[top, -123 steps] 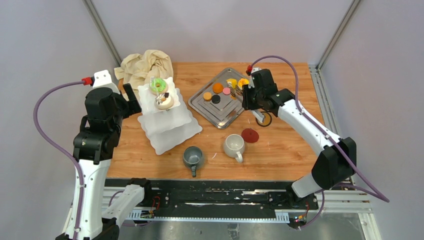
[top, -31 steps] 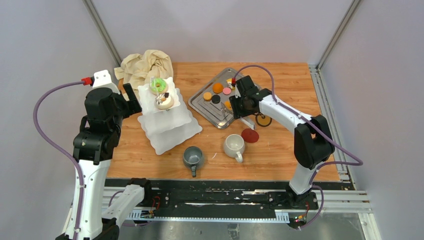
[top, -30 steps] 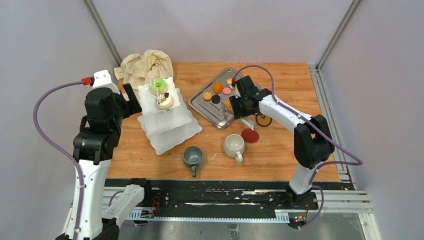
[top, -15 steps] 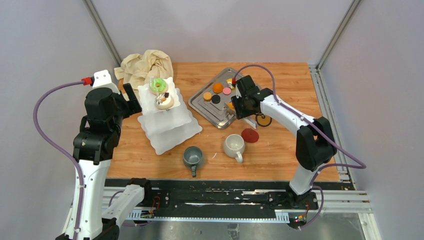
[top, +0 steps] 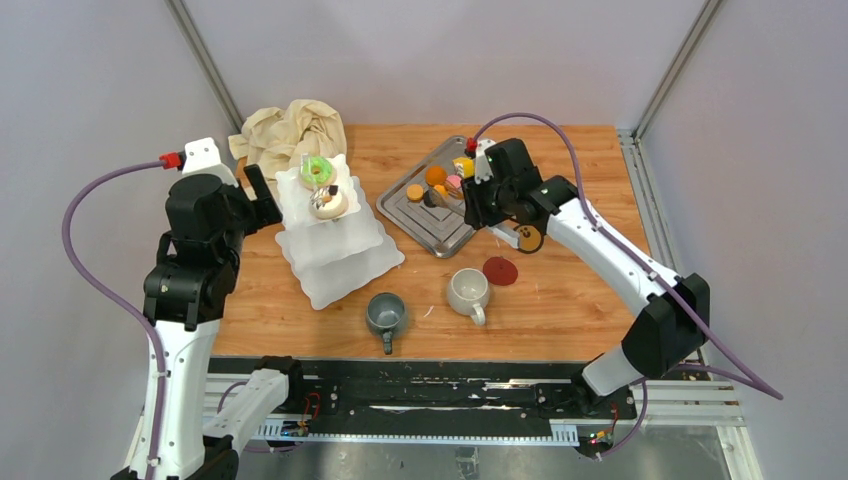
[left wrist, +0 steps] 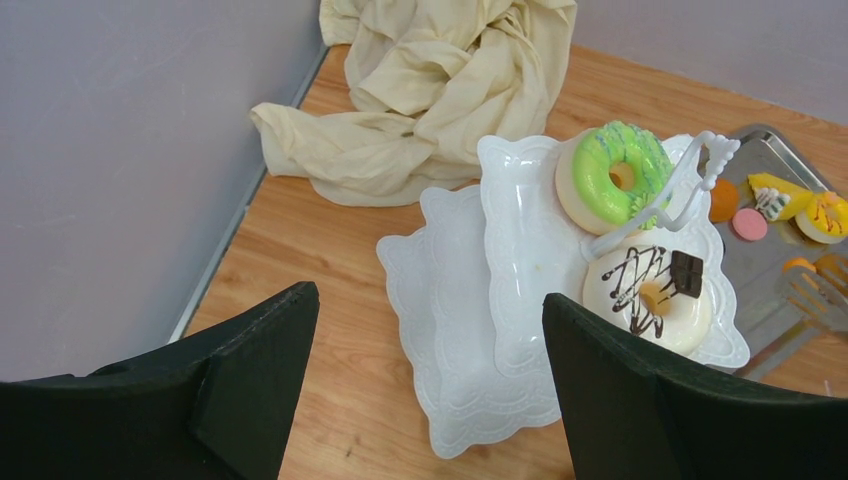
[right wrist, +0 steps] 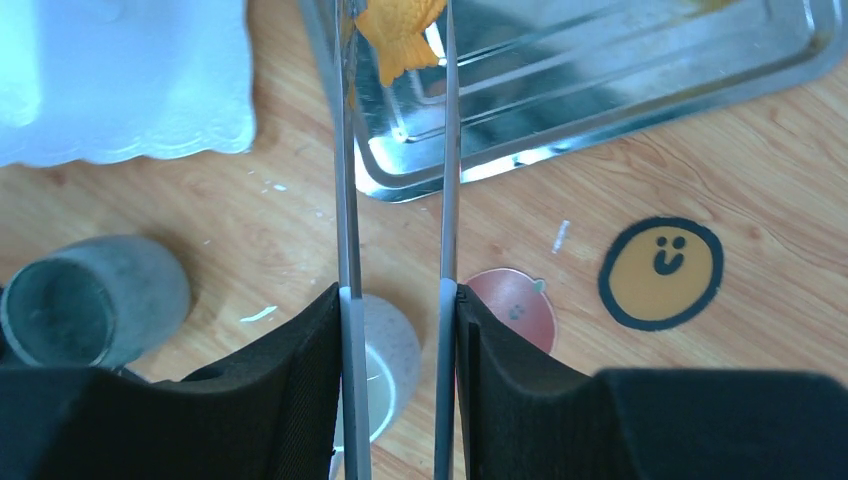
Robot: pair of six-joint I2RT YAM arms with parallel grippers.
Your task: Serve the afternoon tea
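Where thin steel tongs (right wrist: 348,220) pinch it, the orange pastry (right wrist: 400,38) looks fish-shaped.

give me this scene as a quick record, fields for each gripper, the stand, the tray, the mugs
left gripper: open, empty, beside the white three-tier stand
right gripper: shut on metal tongs, which pinch an orange pastry at the steel tray
stand top tier: green doughnut, white doughnut with chocolate drizzle
tray: small pastries on it
mugs: grey mug and white mug, on the table, apart
other: beige cloth crumpled behind the stand
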